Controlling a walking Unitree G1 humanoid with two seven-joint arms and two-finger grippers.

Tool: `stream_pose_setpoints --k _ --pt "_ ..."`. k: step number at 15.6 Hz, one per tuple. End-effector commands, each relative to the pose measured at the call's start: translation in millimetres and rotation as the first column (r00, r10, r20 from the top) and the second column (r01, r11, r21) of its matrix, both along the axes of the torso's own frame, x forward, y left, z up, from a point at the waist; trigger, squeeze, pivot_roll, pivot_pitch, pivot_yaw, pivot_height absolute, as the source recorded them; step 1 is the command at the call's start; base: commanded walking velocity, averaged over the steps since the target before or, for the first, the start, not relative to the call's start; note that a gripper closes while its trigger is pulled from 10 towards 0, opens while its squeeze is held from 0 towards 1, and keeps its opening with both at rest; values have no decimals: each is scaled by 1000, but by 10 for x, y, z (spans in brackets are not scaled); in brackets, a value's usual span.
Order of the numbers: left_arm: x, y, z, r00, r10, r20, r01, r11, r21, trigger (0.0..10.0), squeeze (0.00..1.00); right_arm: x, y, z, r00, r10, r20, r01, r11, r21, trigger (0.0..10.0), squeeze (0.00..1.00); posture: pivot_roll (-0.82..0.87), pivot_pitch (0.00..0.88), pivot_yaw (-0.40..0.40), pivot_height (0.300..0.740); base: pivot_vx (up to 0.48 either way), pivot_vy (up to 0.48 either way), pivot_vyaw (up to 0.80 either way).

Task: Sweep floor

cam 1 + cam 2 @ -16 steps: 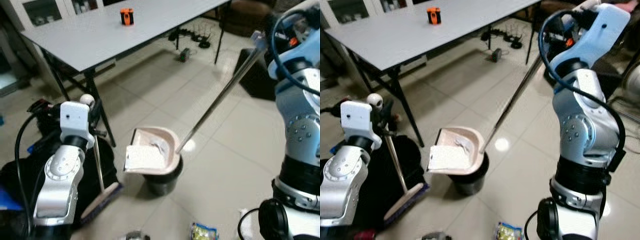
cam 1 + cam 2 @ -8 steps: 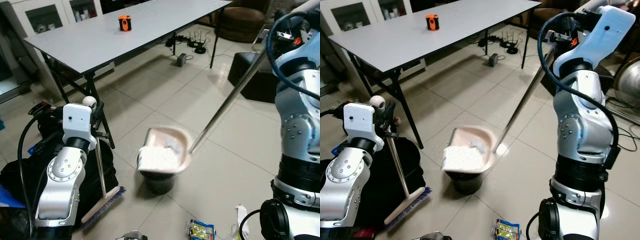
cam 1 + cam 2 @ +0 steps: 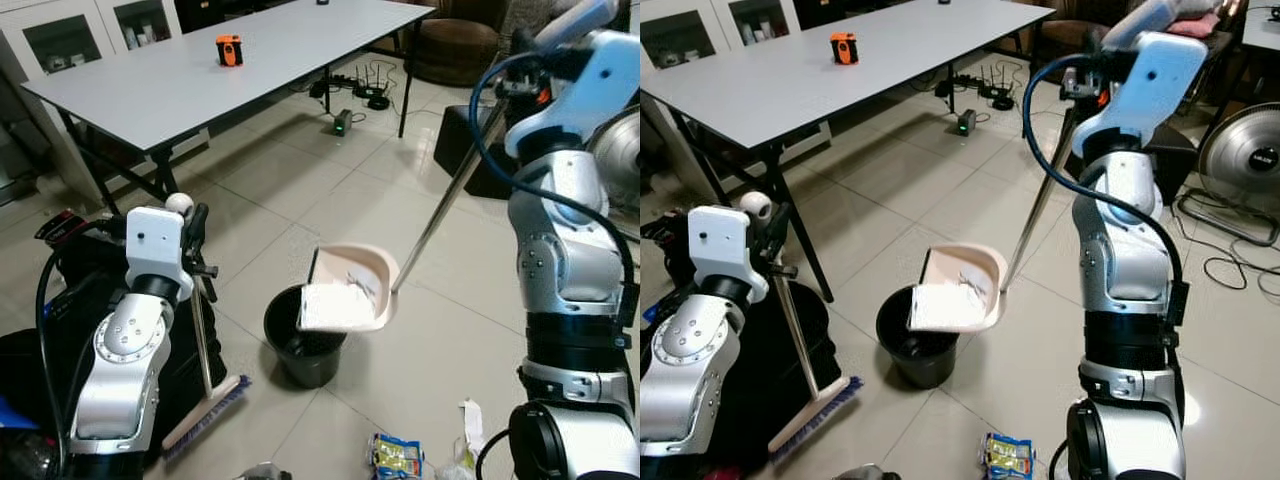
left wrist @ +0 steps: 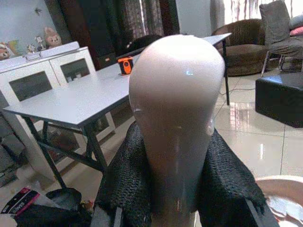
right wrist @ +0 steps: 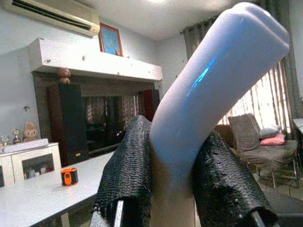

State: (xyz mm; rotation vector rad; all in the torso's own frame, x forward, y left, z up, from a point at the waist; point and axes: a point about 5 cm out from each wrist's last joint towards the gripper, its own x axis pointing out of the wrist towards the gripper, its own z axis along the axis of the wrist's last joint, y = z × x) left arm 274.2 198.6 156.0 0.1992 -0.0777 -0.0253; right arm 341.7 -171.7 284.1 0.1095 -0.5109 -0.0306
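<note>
Below our right pincer, clamped on its long handle, the dustpan tilts over the black bin; our left pincer grips the broom upright beside it.

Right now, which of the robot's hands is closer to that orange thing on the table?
The left hand, I'd judge. It grips the broom handle near the table's front legs; the right hand holds the dustpan handle out over the open floor.
</note>
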Motion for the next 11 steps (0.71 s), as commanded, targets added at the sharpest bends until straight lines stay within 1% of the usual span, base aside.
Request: stream_pose_setpoints --k 1,2,4,5,7,8,9,10,11 --pt "-33 2 76 1000 -7 23 6 1000 13 10000 0 -7 45 178 996 0 91 1 1000 -6 10000 0 21 64 44 740 0 0 0" --pt "-45 5 78 1000 -7 23 6 1000 14 10000 0 1 50 180 996 -2 94 3 1000 -6 10000 0 22 69 45 740 0 0 0" --pt "-75 34 77 1000 6 15 -6 1000 18 10000 0 58 130 171 994 20 110 -18 1000 -23 10000 0 30 92 41 740 0 0 0" --pt "-105 45 79 1000 9 11 -9 1000 19 10000 0 87 202 168 991 45 123 -41 998 -37 10000 0 37 106 37 740 0 0 0" --pt "-178 63 79 1000 22 0 -22 999 26 10000 0 107 267 175 989 62 138 -56 998 -41 10000 0 48 133 35 740 0 0 0" --pt "-178 63 79 1000 22 0 -22 999 26 10000 0 107 267 175 989 62 138 -56 998 -41 10000 0 48 133 35 740 0 0 0" --pt "-233 77 93 1000 28 1 -28 999 26 10000 0 125 280 188 987 64 148 -60 998 -33 10000 0 68 173 35 740 0 0 0" --pt "-253 83 102 1000 30 2 -30 999 26 10000 0 129 283 193 986 65 154 -61 998 -30 10000 0 68 173 35 740 0 0 0" --pt "-279 112 116 999 46 2 -46 999 22 10000 0 152 299 211 984 70 161 -66 997 -29 10000 0 75 203 33 740 0 0 0"
